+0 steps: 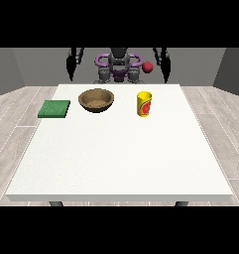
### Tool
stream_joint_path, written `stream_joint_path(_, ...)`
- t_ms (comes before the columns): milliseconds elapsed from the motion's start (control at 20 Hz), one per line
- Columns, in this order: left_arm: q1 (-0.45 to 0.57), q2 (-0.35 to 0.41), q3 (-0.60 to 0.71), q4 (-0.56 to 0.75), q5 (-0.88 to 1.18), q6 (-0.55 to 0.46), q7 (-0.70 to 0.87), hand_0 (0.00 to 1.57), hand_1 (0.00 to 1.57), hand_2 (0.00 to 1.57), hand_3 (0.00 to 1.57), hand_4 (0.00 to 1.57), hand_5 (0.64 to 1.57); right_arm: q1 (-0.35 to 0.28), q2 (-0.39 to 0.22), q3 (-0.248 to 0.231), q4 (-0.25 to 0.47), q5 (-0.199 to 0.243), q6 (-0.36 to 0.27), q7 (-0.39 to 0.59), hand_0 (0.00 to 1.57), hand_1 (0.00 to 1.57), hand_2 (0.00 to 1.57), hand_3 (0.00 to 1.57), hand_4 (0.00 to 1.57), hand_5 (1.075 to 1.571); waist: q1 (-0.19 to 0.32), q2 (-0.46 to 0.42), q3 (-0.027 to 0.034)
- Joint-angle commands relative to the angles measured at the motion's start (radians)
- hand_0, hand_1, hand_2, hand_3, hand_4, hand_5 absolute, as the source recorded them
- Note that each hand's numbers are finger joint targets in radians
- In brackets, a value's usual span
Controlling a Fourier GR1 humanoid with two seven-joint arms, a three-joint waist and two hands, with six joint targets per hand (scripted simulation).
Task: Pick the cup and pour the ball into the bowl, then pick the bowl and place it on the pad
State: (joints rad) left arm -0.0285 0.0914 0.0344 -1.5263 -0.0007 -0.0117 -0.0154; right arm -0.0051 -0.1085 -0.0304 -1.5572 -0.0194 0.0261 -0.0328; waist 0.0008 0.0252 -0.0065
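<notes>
Seeing a large white table (116, 158) with three things along its far edge; the yellow cup with a red mark (144, 104) stands upright right of the middle of that edge, touching nothing; the round brown wooden bowl (96, 99) sits left of the cup, well apart from it, near the middle of the far edge; the flat green square pad (54, 108) lies at the far left corner, just beside the left edge, apart from the bowl; we see a small red ball (148, 67) beyond the far edge, in the air beside the robot's torso (119, 67), above and behind the cup; the hand at the view's left (71, 67) hangs down behind the far edge, well away from all things; the hand at the view's right (165, 67) hangs likewise; both hold nothing; whether their fingers are straight or curled we cannot tell.
</notes>
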Motion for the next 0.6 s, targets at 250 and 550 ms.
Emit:
stream_joint_path(250,-0.029,0.045,0.003,-0.115,0.009,-0.015,0.094,0.00,0.00,0.00,0.00,0.00,1.535,-0.009,-0.063,-0.015,-0.102,-0.001,0.012,0.108,0.00,0.00,0.00,0.31,1.06,1.571,-0.013,-0.290,0.0019)
stream_joint_path(550,-0.066,-0.089,-0.022,-0.249,0.263,0.020,0.337,0.00,0.00,0.00,0.00,0.00,1.541,-0.113,0.106,0.252,-0.215,-0.024,-0.222,0.377,0.00,0.00,0.00,0.00,0.78,1.571,0.075,-0.538,0.0033)
